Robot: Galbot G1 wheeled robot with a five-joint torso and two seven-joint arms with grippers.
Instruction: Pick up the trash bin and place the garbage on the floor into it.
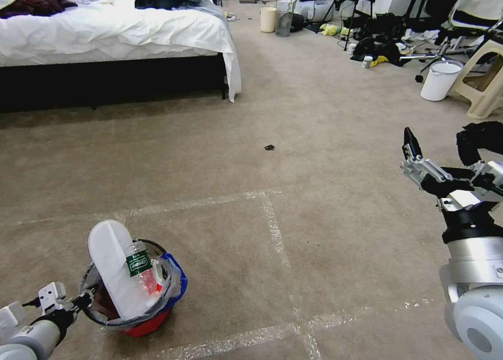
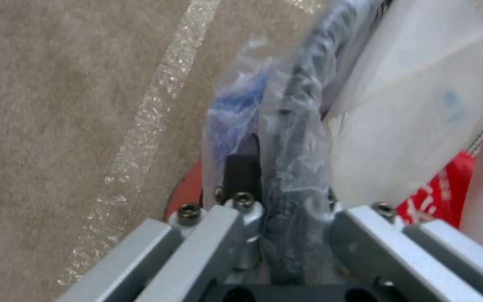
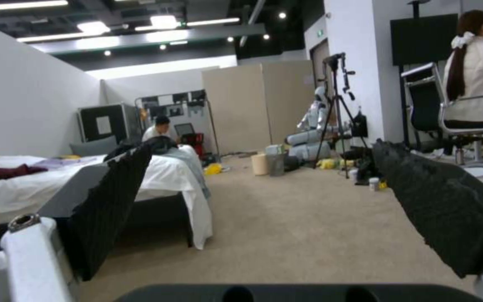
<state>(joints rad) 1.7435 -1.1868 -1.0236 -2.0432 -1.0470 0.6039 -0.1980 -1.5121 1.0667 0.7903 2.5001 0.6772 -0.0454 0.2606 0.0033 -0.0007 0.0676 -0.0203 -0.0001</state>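
Note:
The trash bin [image 1: 152, 323], red with a dark rim and a clear bag liner, stands on the carpet at the lower left. Inside it, garbage stands upright: a flat white sole [image 1: 111, 260], a green-labelled bottle [image 1: 139, 264] and a red wrapper [image 1: 149, 285]. My left gripper [image 1: 79, 300] is shut on the bin's near rim. In the left wrist view the bag-wrapped rim [image 2: 294, 159] runs between its jaws, and the left gripper [image 2: 286, 188] pinches it. My right gripper [image 1: 440, 145] hovers open and empty at the right, well above the floor, its black pads [image 3: 113, 197] spread wide.
A small dark scrap [image 1: 269, 147] lies on the carpet ahead. A bed [image 1: 105, 40] fills the far left. A plain white bucket [image 1: 440, 80] and a tan stool [image 1: 484, 82] stand far right, with clutter [image 1: 377, 45] behind. Tape lines [image 1: 275, 234] cross the carpet.

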